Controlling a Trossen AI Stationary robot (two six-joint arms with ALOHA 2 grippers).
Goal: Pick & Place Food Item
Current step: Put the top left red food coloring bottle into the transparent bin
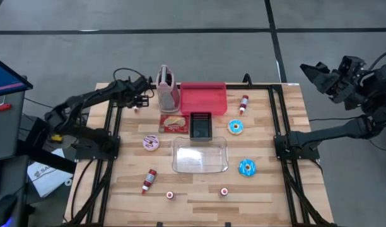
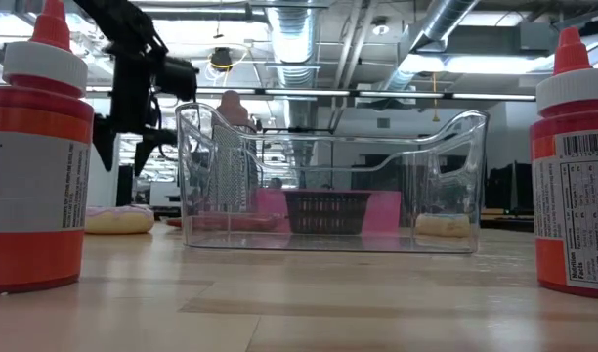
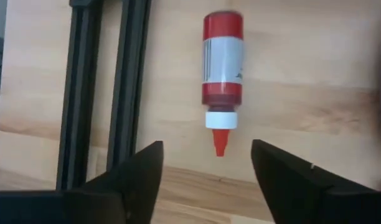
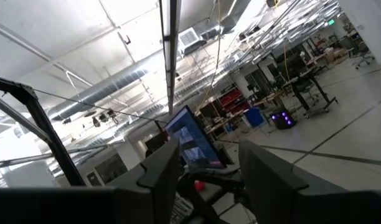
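Hovering: left gripper (image 3: 206, 171), fingers spread, over bottle (image 3: 223, 65) | bottle lying flat, nozzle pointing at gripper, long axis along rail (image 3: 131, 87) | right gripper (image 4: 206, 171) parted, off-table

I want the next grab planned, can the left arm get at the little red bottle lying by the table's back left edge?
Probably yes. The left gripper hangs right over the red bottle, fingers apart with nothing between them, and bare wood around the bottle. The black frame rail runs alongside but seems clear of it.

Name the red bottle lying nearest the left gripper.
The bottle lying on its side under the open left gripper at the table's far left; the other lying bottles are farther off.
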